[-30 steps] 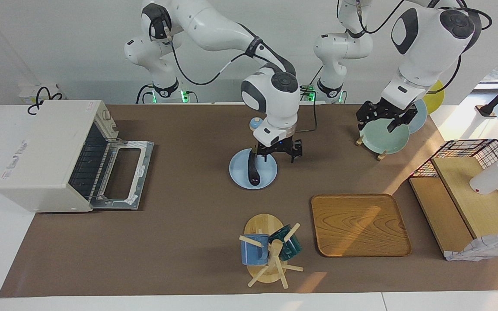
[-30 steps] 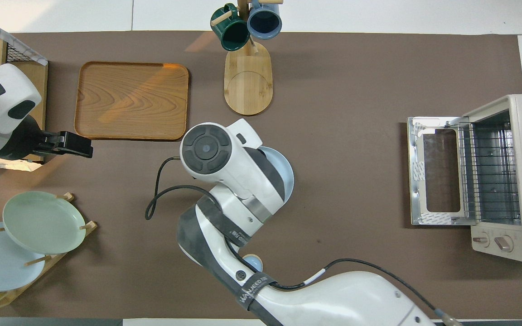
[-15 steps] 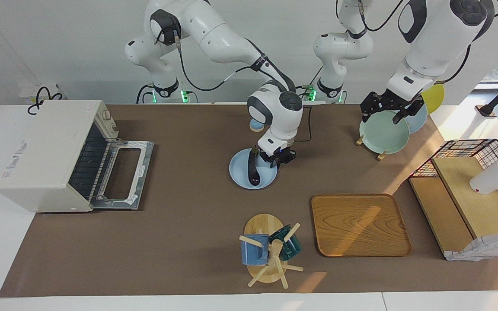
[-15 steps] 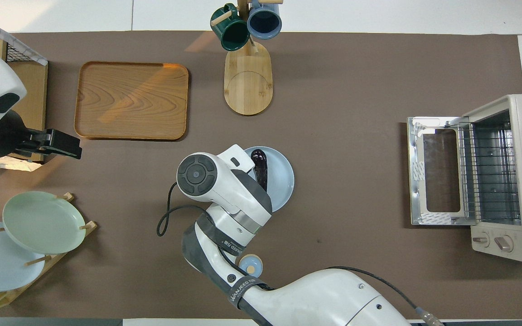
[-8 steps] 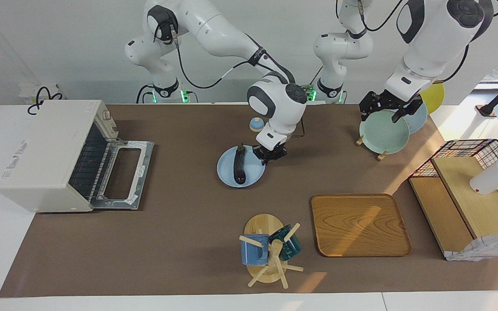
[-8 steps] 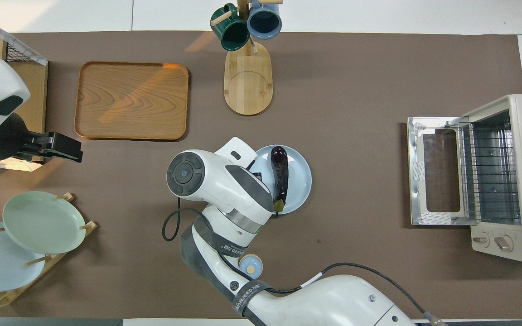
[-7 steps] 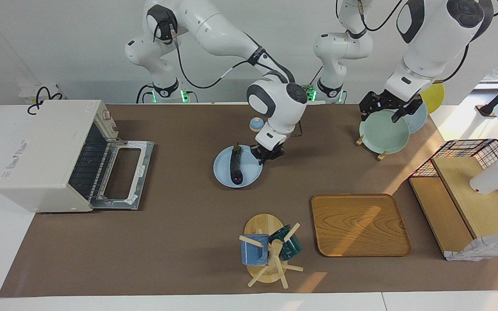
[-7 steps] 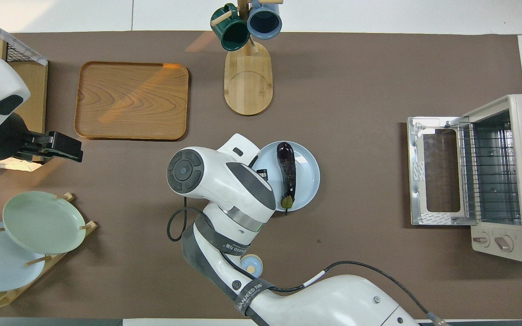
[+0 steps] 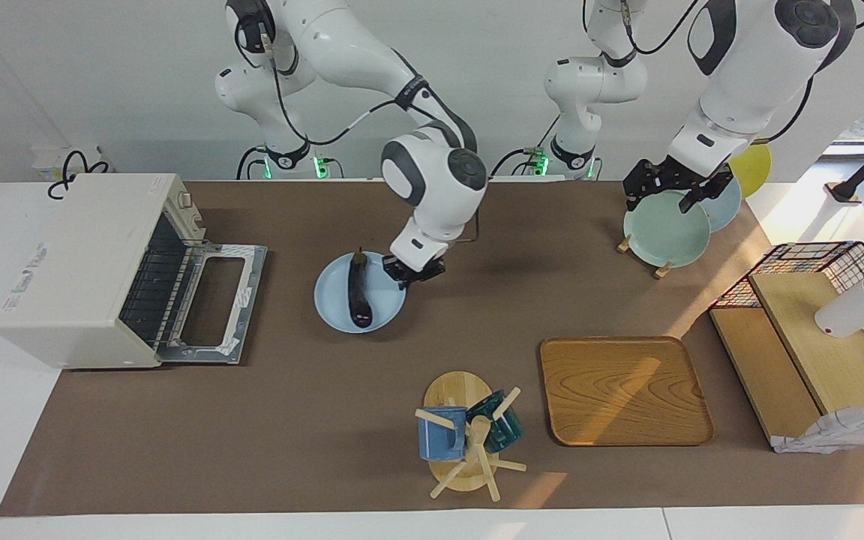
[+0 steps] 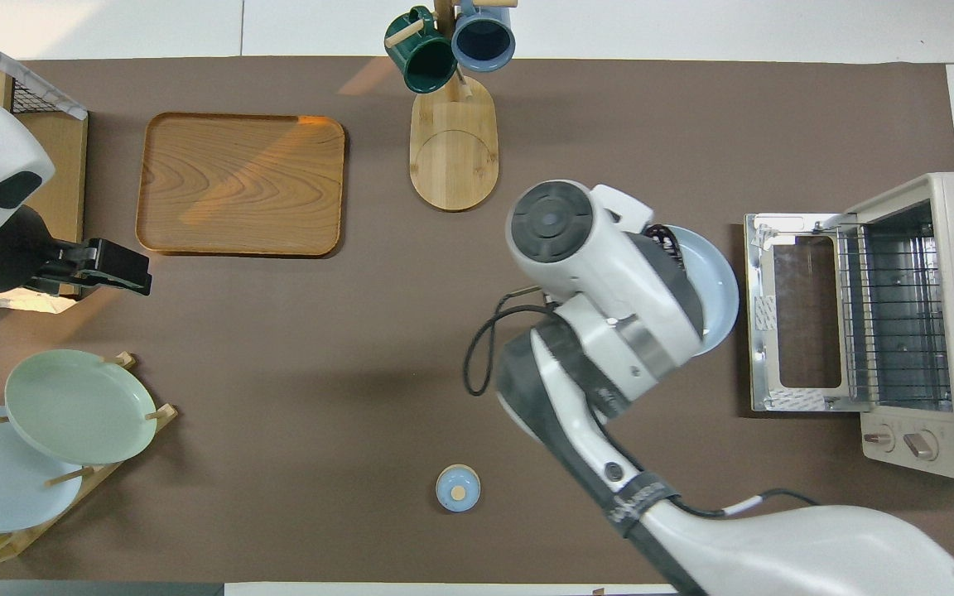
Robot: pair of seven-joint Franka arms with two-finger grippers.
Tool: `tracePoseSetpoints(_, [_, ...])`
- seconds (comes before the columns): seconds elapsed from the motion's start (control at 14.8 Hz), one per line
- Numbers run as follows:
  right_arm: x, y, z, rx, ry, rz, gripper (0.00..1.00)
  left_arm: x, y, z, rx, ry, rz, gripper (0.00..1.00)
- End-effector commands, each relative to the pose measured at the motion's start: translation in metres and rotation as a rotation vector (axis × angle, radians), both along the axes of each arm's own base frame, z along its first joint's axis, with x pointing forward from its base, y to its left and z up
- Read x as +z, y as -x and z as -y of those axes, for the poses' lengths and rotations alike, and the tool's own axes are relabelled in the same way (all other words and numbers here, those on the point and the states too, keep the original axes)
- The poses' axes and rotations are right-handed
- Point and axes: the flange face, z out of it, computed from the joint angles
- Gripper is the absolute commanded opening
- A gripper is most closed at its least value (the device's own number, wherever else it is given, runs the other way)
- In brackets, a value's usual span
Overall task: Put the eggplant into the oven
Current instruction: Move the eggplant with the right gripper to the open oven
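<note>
1. The right gripper (image 9: 415,271) grips the rim of a round pale blue plate (image 9: 334,300) – its fingers closed on the edge toward the left arm's end of the table.
2. The slim, glossy dark purple eggplant (image 9: 359,296) lies on that plate, just beside the gripper, untouched by it.
3. The boxy cream-white toaster oven (image 9: 94,266) stands open, well apart from the gripper.
4. The left gripper (image 9: 673,189) waits beside a round pale green plate (image 9: 664,240); its fingers are wide open.

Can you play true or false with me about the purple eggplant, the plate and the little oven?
1. The eggplant lies on a light blue plate. True.
2. The oven door is shut. False: it hangs open.
3. The eggplant is inside the oven. False: it is on the plate, in front of the oven.
4. The right gripper is at the plate's rim. True.
5. The left gripper is beside the rack of plates. True.
</note>
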Motion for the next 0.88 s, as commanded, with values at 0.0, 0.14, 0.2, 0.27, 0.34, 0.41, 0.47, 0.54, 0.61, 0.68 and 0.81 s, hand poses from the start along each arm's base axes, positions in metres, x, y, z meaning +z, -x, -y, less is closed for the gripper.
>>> tracePoseSetpoints(0.0, [0.017, 0.03, 0.101, 0.04, -0.027, -0.008, 0.0, 0.002, 0.0, -0.002, 0.014, -0.008, 0.006, 1.0])
tracePoseSetpoints(0.14, [0.017, 0.044, 0.147, 0.022, -0.031, -0.032, 0.0, 0.003, 0.0, -0.005, 0.017, -0.007, 0.008, 1.0])
tracePoseSetpoints(0.2, [0.014, 0.048, 0.175, 0.008, -0.034, -0.051, 0.0, 0.003, 0.0, -0.005, 0.015, -0.007, 0.008, 1.0])
tracePoseSetpoints(0.27, [0.013, 0.046, 0.193, 0.005, -0.038, -0.061, 0.0, 0.003, 0.0, -0.005, 0.018, -0.008, 0.006, 1.0])
tracePoseSetpoints(0.34, [0.012, 0.044, 0.212, 0.01, -0.048, -0.066, 0.0, 0.003, 0.0, -0.005, 0.018, -0.007, 0.009, 1.0])
tracePoseSetpoints(0.41, [0.006, 0.045, 0.223, 0.017, -0.057, -0.064, 0.0, 0.003, 0.001, -0.005, 0.017, -0.008, 0.005, 1.0])
tracePoseSetpoints(0.47, [0.001, 0.046, 0.235, 0.02, -0.064, -0.06, 0.0, 0.003, 0.0, -0.005, 0.016, -0.009, 0.006, 1.0])
tracePoseSetpoints(0.54, [-0.001, 0.048, 0.246, 0.045, -0.073, -0.055, 0.0, 0.003, 0.0, -0.005, 0.017, -0.009, 0.008, 1.0])
tracePoseSetpoints(0.61, [-0.004, 0.049, 0.25, 0.062, -0.078, -0.054, 0.0, 0.003, 0.0, -0.005, 0.017, -0.009, 0.008, 1.0])
tracePoseSetpoints(0.68, [-0.008, 0.05, 0.256, 0.059, -0.082, -0.05, 0.0, 0.003, 0.0, -0.005, 0.017, -0.009, 0.006, 1.0])
tracePoseSetpoints(0.81, [-0.013, 0.055, 0.269, 0.046, -0.086, -0.049, 0.0, 0.003, 0.0, -0.005, 0.015, -0.009, 0.006, 1.0])
